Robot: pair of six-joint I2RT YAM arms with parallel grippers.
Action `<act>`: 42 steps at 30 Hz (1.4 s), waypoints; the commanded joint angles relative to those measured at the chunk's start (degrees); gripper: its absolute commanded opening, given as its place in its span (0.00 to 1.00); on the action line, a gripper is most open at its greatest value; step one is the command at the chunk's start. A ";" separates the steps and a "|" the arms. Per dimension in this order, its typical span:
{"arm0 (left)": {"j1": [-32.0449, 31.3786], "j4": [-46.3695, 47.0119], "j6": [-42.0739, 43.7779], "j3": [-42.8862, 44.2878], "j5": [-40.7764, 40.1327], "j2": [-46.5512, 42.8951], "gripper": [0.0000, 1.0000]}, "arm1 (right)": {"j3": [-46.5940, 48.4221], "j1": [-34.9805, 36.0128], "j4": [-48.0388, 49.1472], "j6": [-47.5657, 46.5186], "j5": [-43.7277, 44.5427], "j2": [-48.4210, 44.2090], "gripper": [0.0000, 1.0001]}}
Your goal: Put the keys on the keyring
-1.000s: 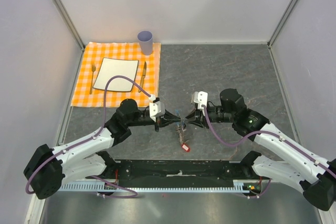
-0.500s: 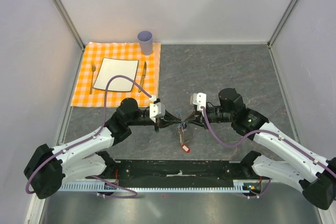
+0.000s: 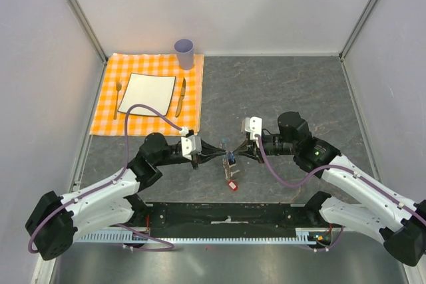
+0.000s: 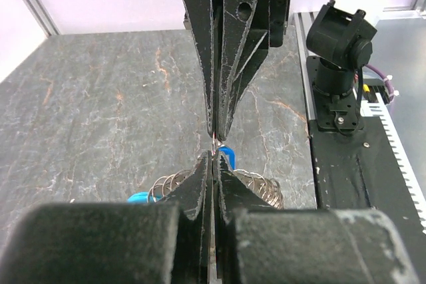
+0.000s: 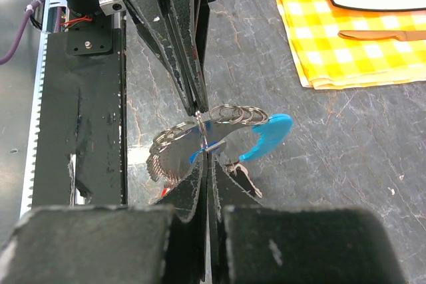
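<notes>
I'm holding the left tool (image 3: 217,153) and the right tool (image 3: 237,153) shut, tip to tip, and both are pinching the keyring (image 5: 233,114) between them above the table (image 3: 279,91). The cyan clasp (image 5: 269,134) is sticking out beside the right tool's fingertips. A red-tagged key (image 3: 232,185) is sitting just below the meeting tips; I can't tell if it's hanging or lying.

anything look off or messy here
Nothing stands out: plate, fork and knife lie straight on the checked mat, the cup stands upright, and the left gripper and right gripper are both shut on the keyring.
</notes>
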 commanded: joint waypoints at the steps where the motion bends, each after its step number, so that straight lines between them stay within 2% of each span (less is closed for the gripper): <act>1: 0.15 11.51 -1.29 -1.50 -3.15 -2.56 0.02 | 1.28 -0.27 -0.60 0.38 0.26 -0.34 0.00; 9: 0.15 25.47 -7.52 -3.35 -0.17 2.35 0.02 | 0.66 -0.19 2.04 1.87 -3.17 1.85 0.00; 12: 0.15 26.90 -8.33 -2.65 0.98 4.64 0.02 | 0.57 -0.19 2.22 2.49 -1.95 1.68 0.00; 13: 0.15 26.03 -8.15 -2.56 0.98 4.64 0.02 | 0.40 -0.19 2.22 2.66 -0.64 0.46 0.01; 17: 0.15 19.88 -4.04 -2.04 0.10 2.37 0.02 | 0.05 -0.19 0.99 2.05 4.55 -4.11 0.16; 19: 0.15 15.76 -2.88 -1.25 0.27 1.57 0.02 | 0.74 -0.19 -0.06 1.44 5.53 -5.26 0.18; 23: 0.15 12.32 -0.60 -0.02 3.16 1.13 0.02 | 2.15 -0.19 -1.65 0.47 2.46 -3.69 0.27; 29: 0.15 9.93 0.20 2.36 5.90 2.27 0.02 | 4.62 -0.28 -2.70 -1.29 -2.99 -0.70 0.29; 36: 0.15 9.32 0.73 3.15 6.34 3.15 0.02 | 5.49 -0.19 -3.76 -2.08 -4.40 0.45 0.23; 39: 0.15 9.06 0.55 3.41 6.52 3.41 0.02 | 5.67 -0.28 -3.85 -2.08 -4.41 0.71 0.16; 40: 0.15 9.05 0.55 3.33 6.60 3.33 0.02 | 5.67 -0.28 -3.85 -1.99 -4.32 0.71 0.09; 42: 0.15 9.23 0.46 3.33 6.52 3.06 0.02 | 5.41 -0.27 -3.85 -1.82 -4.32 1.06 0.01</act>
